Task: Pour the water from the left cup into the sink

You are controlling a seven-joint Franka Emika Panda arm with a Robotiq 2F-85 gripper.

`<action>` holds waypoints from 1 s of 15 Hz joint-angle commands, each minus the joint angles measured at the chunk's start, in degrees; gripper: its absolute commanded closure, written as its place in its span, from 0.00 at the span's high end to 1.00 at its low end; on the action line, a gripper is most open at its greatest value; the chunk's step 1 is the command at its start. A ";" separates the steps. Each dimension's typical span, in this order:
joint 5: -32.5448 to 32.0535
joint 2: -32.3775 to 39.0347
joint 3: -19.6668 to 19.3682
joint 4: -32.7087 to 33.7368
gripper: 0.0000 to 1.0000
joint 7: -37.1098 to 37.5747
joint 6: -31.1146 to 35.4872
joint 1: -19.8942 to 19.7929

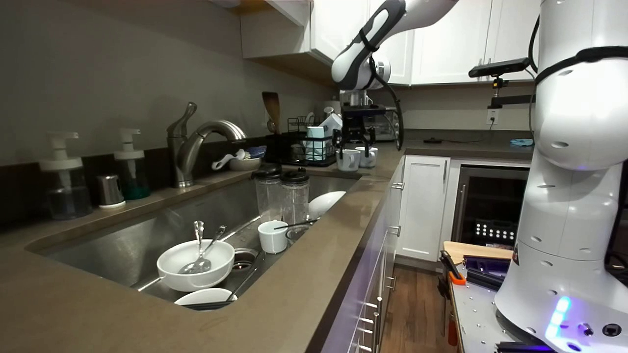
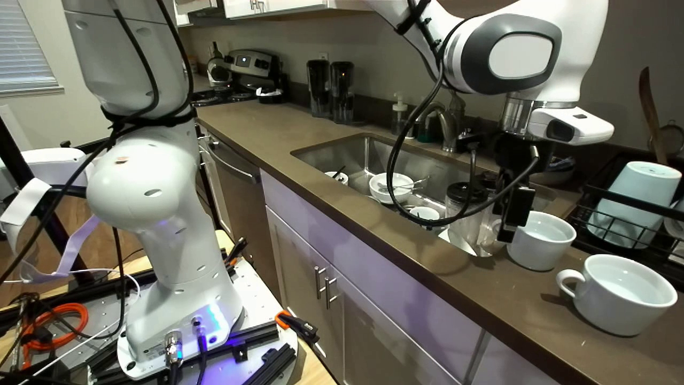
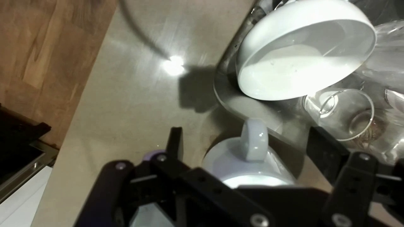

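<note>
The left cup, white with a handle, stands upright on the counter by the sink corner, in both exterior views (image 1: 348, 161) (image 2: 542, 243) and the wrist view (image 3: 221, 157). Its handle faces the sink side. Its water level is hard to make out. A second white cup (image 1: 369, 158) (image 2: 620, 299) stands beside it. My gripper (image 1: 354, 142) (image 2: 515, 211) is open and points down at the left cup. In the wrist view the fingers (image 3: 251, 145) flank the cup with gaps on both sides. The gripper body hides part of its rim. The steel sink (image 1: 147, 235) (image 2: 352, 152) adjoins it.
A tilted white bowl (image 3: 303, 60), a drinking glass (image 3: 345, 115) and lidded clear jars (image 1: 294, 196) are in the sink near the cup. A black dish rack (image 2: 593, 214) stands behind the cups. The faucet (image 1: 196, 147) rises over the sink's back edge.
</note>
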 commanded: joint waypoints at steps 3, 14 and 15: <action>1.79 2.93 -0.88 1.68 1.00 2.56 0.53 1.05; 2.48 4.92 -1.45 2.09 0.27 3.56 3.36 1.51; 2.52 4.90 -1.47 2.11 0.20 3.55 3.40 1.52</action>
